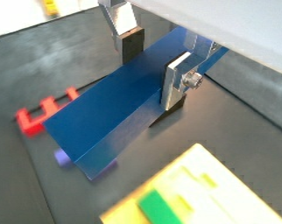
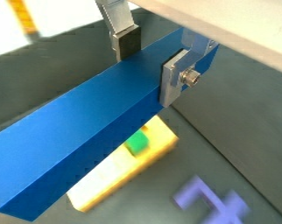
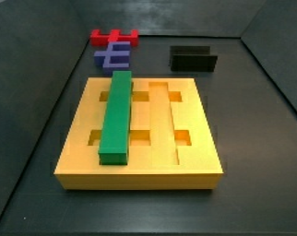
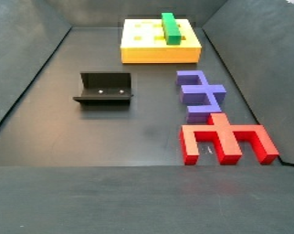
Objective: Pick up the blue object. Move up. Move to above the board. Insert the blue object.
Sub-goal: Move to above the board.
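Wrist and side views of the insertion task, taken with the arm raised. In both wrist views the gripper pinches the blue object, its silver plates pressed against the bar's two long side faces; the hold sits toward one end, so most of the bar's length projects beyond the fingers and hangs clear of the dark floor. Neither side view shows the gripper or the bar, which suggests both are held high above the field of those cameras, consistent with the lifting step being complete or nearly so. In a side view, reading left to right, the green bar lies seated lengthwise in the left groove of the board, while the grooves to its right stand empty; one of these is presumably the intended seat of the blue bar. Behind the board stand the purple E-shaped block and the red E-shaped block, with the fixture to their right, all apart from the board. A wrist view shows part of the board beneath the bar, so the carry toward it appears under way; alignment of the bar with a free groove remains to be achieved before lowering.
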